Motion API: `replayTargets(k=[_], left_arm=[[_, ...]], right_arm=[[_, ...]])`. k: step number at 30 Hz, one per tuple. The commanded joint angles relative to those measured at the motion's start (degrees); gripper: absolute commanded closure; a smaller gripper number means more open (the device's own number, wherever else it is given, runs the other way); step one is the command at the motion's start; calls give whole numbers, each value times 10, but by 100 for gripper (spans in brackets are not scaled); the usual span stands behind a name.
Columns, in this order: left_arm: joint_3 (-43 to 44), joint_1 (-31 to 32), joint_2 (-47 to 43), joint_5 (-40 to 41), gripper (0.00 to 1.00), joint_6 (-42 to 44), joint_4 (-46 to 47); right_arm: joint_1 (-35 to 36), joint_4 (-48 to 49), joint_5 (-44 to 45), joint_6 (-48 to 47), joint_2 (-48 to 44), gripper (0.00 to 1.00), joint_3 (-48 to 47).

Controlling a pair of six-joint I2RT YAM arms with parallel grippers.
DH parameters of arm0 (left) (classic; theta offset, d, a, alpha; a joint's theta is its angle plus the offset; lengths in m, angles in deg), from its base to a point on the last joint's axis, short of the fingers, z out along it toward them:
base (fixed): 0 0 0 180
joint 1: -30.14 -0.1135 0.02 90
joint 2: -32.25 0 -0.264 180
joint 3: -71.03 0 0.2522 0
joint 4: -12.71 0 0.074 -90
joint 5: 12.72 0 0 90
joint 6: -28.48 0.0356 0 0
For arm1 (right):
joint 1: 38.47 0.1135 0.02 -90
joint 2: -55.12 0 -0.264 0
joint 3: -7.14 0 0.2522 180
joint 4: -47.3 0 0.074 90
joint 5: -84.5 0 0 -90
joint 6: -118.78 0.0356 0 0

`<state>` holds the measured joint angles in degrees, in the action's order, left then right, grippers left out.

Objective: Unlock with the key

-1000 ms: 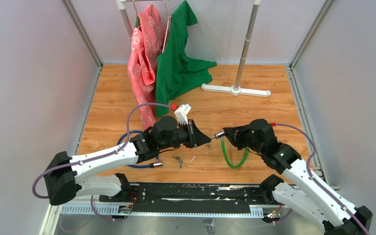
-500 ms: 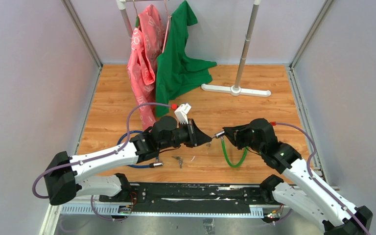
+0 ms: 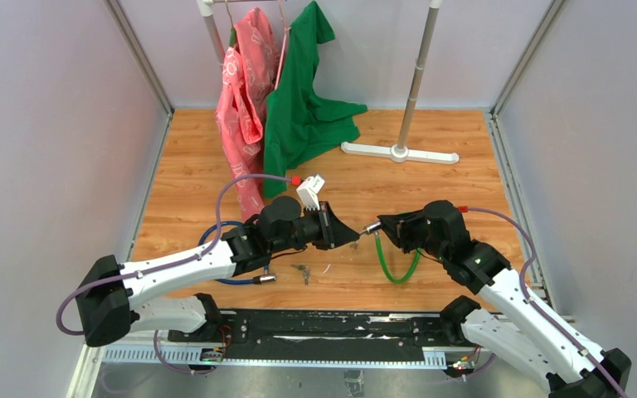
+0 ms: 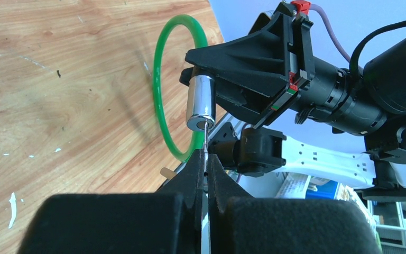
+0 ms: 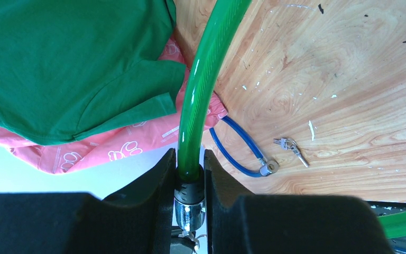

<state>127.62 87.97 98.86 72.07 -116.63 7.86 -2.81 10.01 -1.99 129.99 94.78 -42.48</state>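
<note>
Left gripper [image 4: 206, 160], jaws closed flat on the key [image 4: 206, 138], presents the thin blade to the end face of the chrome lock cylinder [image 4: 201, 103]. The right gripper [image 5: 190, 168] clamps that cylinder at its cable end, raised off the wooden table [image 4: 58, 106], and I cannot tell how deep the key tip sits. I judge the main risks to be the blade pivoting or slipping in its narrow pinch if it meets the cylinder off-axis, and the smooth, mirror-bright cylinder twisting in its clamp once turned. From the cylinder a glossy, stiff-looking green cable [image 4: 161, 63] loops away.
</note>
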Motion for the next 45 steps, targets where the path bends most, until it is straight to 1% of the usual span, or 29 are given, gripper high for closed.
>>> replayTargets(k=[1, 14, 22, 27, 34, 39, 45], left_arm=[[5, -5, 6, -4, 100, -4, 20], [15, -4, 26, -13, 100, -24, 32], [4, -3, 36, -16, 100, -82, 31], [-3, -3, 36, -6, 100, -102, 31], [-5, -3, 38, -13, 100, -134, 30], [-15, -2, 37, 3, 100, -138, 30], [-5, -1, 41, 28, 100, -117, 30]], right_arm=[[6, 13, 7, -3, -4, 100, -20], [6, 21, 10, -2, 1, 100, -19], [6, 34, 14, 5, 5, 100, -15], [6, 35, 15, 5, 8, 100, -17], [6, 43, 19, 10, 8, 100, -15], [6, 46, 16, 8, 12, 100, -17], [6, 45, 3, 8, 16, 100, -19]])
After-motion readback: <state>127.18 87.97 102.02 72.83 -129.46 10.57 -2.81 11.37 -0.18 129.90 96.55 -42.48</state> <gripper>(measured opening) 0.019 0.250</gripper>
